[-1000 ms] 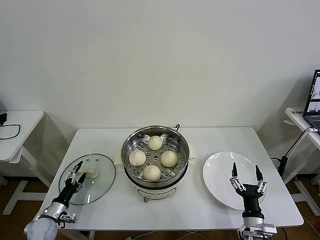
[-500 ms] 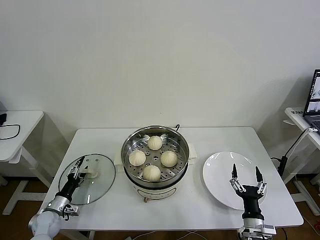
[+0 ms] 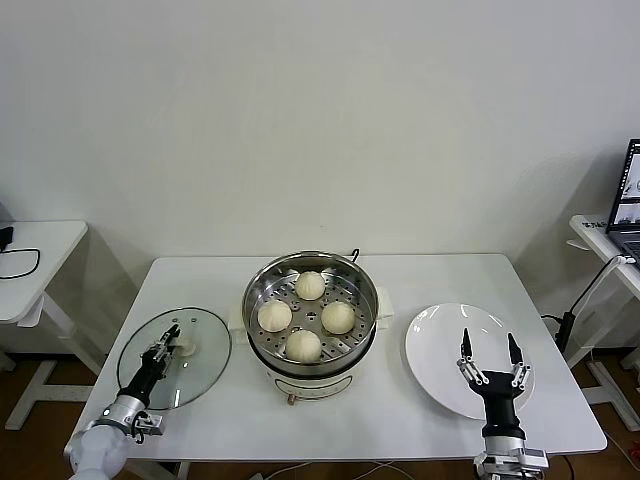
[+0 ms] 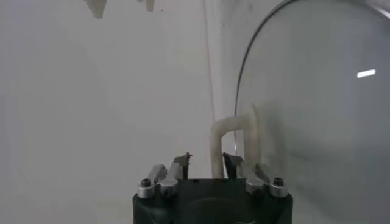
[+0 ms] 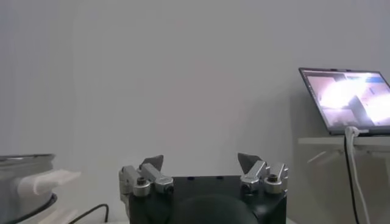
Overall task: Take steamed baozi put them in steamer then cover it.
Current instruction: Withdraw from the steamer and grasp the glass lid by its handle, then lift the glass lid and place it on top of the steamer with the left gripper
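Counted 4 steamed baozi already down on the perforated tray of the steamer, mid-tabletop. Found the cover lying flat at 9 o'clock from the steamer, near it but apart. Caught the left gripper low over that glass, fingers drawn in narrow, closing around the bar of the white handle.

Judged the hold off-centre: closing at 1 end rather than the middle, so could tip the glass on the lift, or lose it altogether. Could also clip the steamer's rim, at 3 o'clock from the cover, on the carry across, given too low a lift. Might land the cover skewed, riding on the rim instead of seated. Reckoned the bun tops low enough under the rim, though could not be sure from above.

Spotted the right gripper parked at 4 o'clock from the steamer, fingers spread wide, holding nothing, over the near part of a white plate. Well off the likely path of the cover. Noted a side table out at 9 o'clock and a laptop at 3 o'clock, both off the tabletop. Saw only bare tabletop between cover and steamer.
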